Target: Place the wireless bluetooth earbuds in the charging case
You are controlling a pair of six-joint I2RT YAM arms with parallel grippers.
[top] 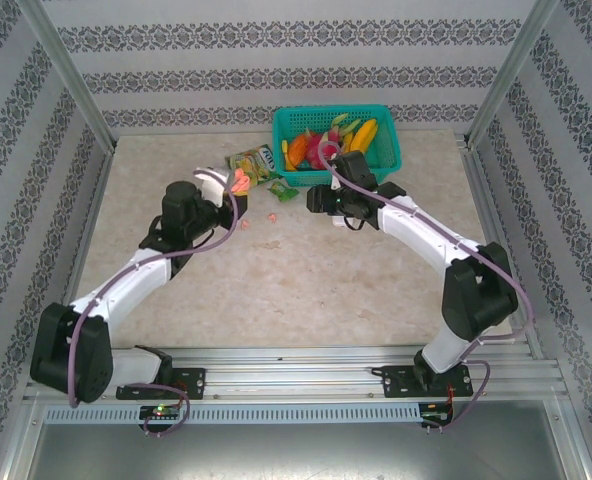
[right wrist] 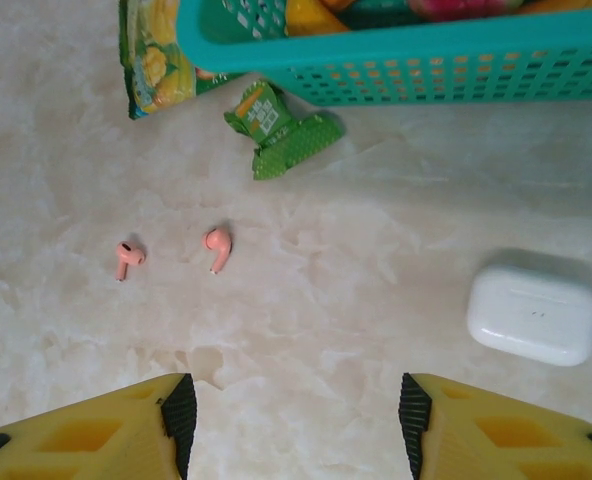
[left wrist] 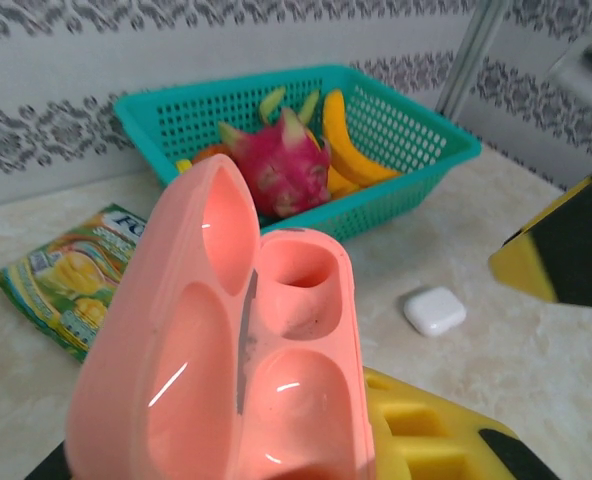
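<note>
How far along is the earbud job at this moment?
Done: the pink plastic charging case is open, both wells empty, gripped by the left gripper. In hand: the right gripper hovers open near two small pink stemmed earbuds lying on the table. Left: seating both; the white closed case lies apart.

At the far side of my tabletop (top: 276, 290) sits a teal basket (left wrist: 401, 195) holding a pink dragon fruit (left wrist: 281, 170) and yellow bananas (left wrist: 344, 140) (the other fruit behind them I can't make out). A green-and-yellow snack packet (right wrist: 151, 50) lies flat just left of the basket. A smaller green packet (right wrist: 281, 135) lies crumpled just in front of its near wall.
</note>
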